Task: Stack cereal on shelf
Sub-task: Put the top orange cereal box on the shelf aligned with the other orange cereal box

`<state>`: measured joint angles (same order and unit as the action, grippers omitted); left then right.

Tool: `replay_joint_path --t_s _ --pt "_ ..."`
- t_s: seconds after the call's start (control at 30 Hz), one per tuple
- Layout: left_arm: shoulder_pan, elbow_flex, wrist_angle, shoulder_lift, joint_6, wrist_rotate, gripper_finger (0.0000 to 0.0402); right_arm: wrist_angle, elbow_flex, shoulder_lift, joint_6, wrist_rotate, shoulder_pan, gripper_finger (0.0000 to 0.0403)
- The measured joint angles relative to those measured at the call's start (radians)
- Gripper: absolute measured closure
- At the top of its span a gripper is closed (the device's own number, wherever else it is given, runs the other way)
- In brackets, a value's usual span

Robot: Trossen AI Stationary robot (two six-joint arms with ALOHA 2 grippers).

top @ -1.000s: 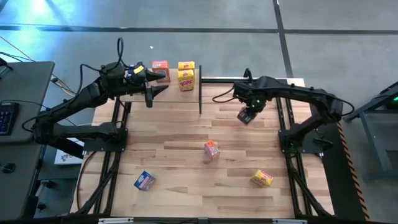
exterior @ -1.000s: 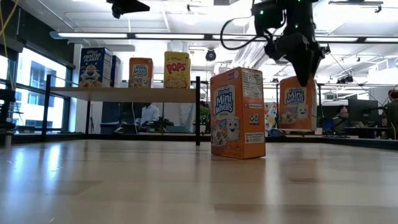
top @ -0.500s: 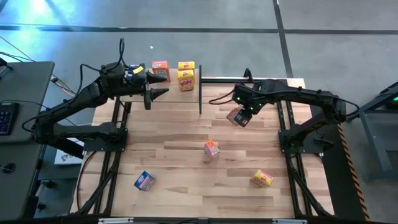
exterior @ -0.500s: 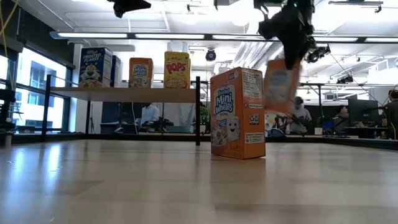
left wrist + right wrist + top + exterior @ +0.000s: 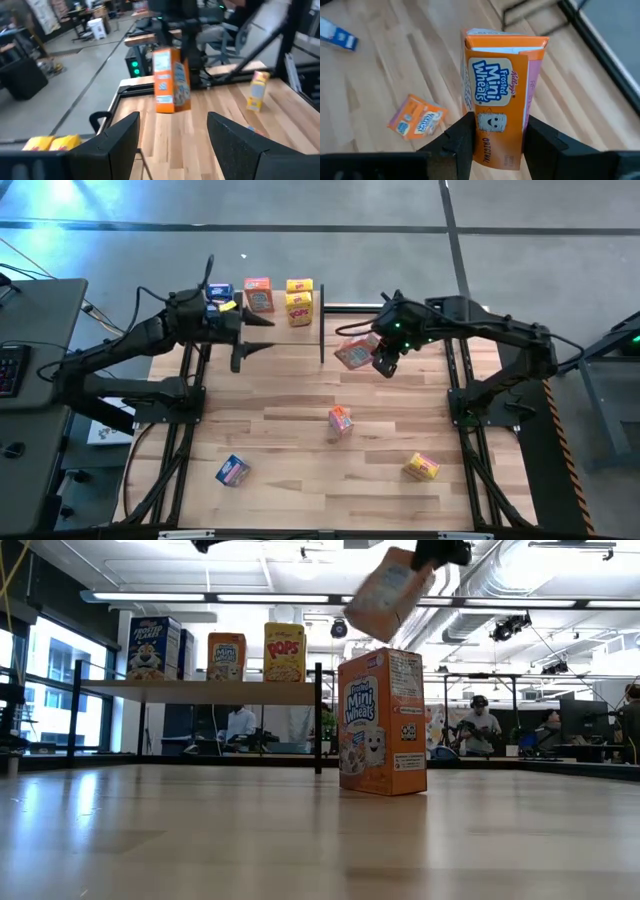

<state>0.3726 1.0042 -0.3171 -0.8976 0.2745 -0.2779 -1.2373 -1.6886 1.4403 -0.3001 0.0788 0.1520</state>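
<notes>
The right end effector [image 5: 495, 145] is clamped on an orange-red cereal box [image 5: 354, 354], holding it tilted in the air just beside the shelf's [image 5: 200, 690] near black post, on the side away from the shelved boxes. In the low view this box [image 5: 390, 592] is blurred and its top corner is cut off by the picture's edge, so the grip itself is hidden there; the right wrist view shows both fingers pressed against the box's lower sides.

The left end effector [image 5: 252, 332] hangs just in front of the shelf with its fingers apart and nothing between them; the low view catches only a dark tip of it at the top edge.

Five boxes stand upright on the shelf: two blue boxes [image 5: 153, 648], an orange box [image 5: 226, 656] and two yellow boxes [image 5: 284, 652]. From above the blue ones are partly covered by the left arm.

On the wooden surface [image 5: 290, 430], well apart from the shelf, sit another orange-red box [image 5: 340, 420], a yellow box [image 5: 421, 467] and a blue box [image 5: 232, 470], all standing upright. In the low view the last two cannot be made out.

People are dimly visible in the room behind the shelf.
</notes>
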Motion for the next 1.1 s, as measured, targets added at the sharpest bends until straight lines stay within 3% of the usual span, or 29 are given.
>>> replay_joint_path --t_s 0.27,0.47,1.1 --pt "-0.071 0.000 0.002 -0.056 0.022 0.021 0.0178 0.116 -0.025 0.000 0.142 0.000 -0.038 0.0267" --pt "-0.088 0.000 0.026 -0.105 -0.045 0.029 0.0178 0.191 -0.027 0.026 0.221 -0.001 -0.068 0.0267" --pt "-0.144 0.000 0.025 -0.217 -0.161 0.024 0.0178 0.237 -0.026 0.254 0.301 -0.009 -0.101 0.0267"
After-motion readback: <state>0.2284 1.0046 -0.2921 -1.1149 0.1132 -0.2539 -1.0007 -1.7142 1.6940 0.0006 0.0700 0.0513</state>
